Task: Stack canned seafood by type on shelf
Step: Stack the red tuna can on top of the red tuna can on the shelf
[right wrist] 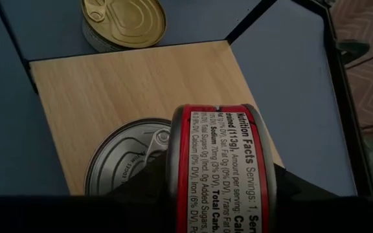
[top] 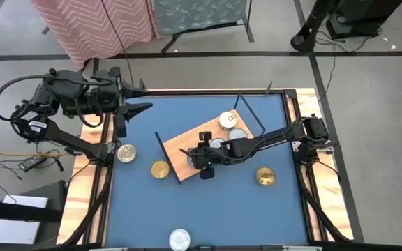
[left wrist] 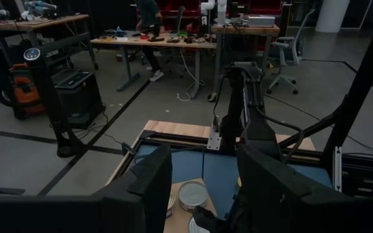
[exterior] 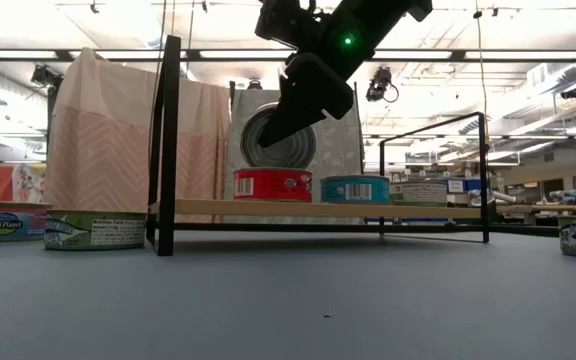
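The shelf (top: 187, 155), a light-wood board with black wire end frames, lies aslant in the middle of the blue table. Four tins rest on it (top: 227, 120) (top: 237, 134) (top: 217, 144); the low view shows a red-labelled one (exterior: 272, 184) and a blue-labelled one (exterior: 354, 188). My right gripper (top: 204, 162) is over the board's near-left part, shut on a red-labelled tin (right wrist: 215, 168) turned on edge, just over a silver-lidded tin (right wrist: 131, 155). My left gripper (top: 142, 103) stands open and raised at the far left. My right gripper pinches the red-labelled tin by its two flat faces, one finger (exterior: 303, 100) across the round face (exterior: 268, 145) turned to the table's near side. The fingers slant down from the table's right. The tin stands on edge; whether its lower rim touches the red tin under it, I cannot tell.
Loose tins lie on the table: a silver one (top: 125, 153) at the left, a gold one (top: 160, 169) by the shelf's left end, a gold one (top: 264, 176) at the right, a pale one (top: 179, 239) at the near edge. The table has a raised wooden rim (top: 89, 181).
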